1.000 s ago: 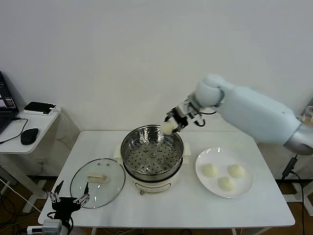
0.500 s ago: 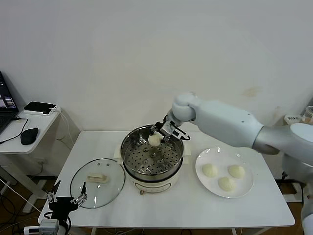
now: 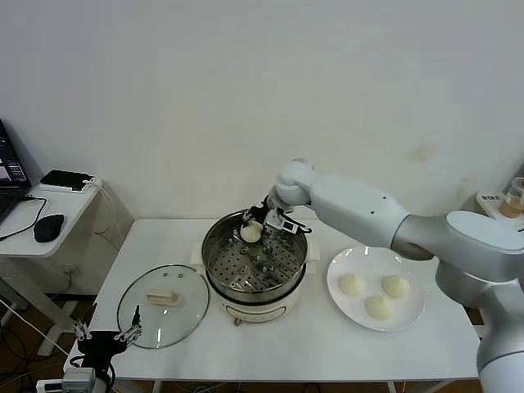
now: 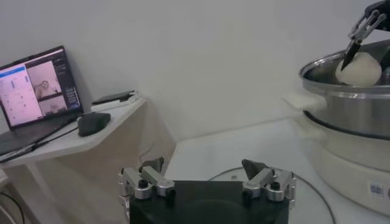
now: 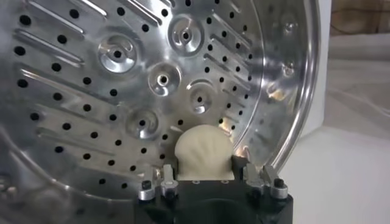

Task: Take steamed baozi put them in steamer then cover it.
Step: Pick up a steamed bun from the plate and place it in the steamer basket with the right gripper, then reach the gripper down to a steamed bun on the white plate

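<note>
Over the steamer (image 3: 255, 264), right gripper (image 3: 257, 227) holds a baozi (image 3: 250, 232).

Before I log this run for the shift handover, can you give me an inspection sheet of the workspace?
Surface: white table.
Job's things: round stainless-steel steamer; one off-white baozi over its basket; three on white plate; clear glass lid lies beside steamer.
Clutter: nothing seen.
Grippers: right pincer around baozi inside steamer; left pincer open, parked at table's near corner.
Cables: black lead on side desk.
Surroundings: side desk with laptop, black mouse; white wall.
</note>
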{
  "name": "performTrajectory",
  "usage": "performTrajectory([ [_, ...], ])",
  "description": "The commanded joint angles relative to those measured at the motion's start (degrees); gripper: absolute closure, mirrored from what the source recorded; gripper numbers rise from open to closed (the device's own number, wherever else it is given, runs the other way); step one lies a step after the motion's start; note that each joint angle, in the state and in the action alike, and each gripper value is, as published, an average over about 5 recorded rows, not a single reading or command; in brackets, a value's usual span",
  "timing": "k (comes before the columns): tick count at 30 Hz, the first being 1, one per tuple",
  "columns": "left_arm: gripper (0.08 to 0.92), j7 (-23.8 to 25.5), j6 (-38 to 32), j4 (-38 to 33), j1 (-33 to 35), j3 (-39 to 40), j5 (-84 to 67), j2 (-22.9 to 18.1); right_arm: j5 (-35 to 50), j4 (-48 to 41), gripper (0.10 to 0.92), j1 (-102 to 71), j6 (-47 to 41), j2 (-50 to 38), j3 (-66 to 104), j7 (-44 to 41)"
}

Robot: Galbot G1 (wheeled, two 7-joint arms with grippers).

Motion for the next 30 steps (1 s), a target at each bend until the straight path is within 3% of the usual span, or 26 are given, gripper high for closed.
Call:
performTrajectory([
  [1,0.177,0.01,-0.01,-0.06,0.0,-0.02,-0.02,0.03,-2.61,-2.28,0.428,-0.51,2.49,1.58,0.2,1.32],
  [5,0.177,0.01,0.02,-0.15,-0.02,0.11,0.01,-0.02,1.26,-1.19,0.322,0.44,0.99,0.83,-1.2,-0.74],
  [10,0.177,0.05,0.13,-0.5,-0.12,0.17,0.02,0.07,14.13,3.6,0.21,3.68,-5.24,-1.5,-3.78,-5.25],
  [18,0.177,0.43,0.91,-1.5,-0.89,-0.07,-0.65,1.02,32.36,15.89,0.202,10.75,-26.55,-9.57,-4.02,-11.28],
  [24,0.177,0.62,1.34,-1.38,-1.89,-0.19,-1.76,2.82,37.49,28.8,0.203,14.24,-45.01,-23.24,-3.01,-11.37],
  [30,0.177,0.82,2.06,-1.58,-3.3,0.05,-3.17,4.67,37.95,37.63,0.203,14.51,-51.38,-37.95,-2.65,-12.59],
])
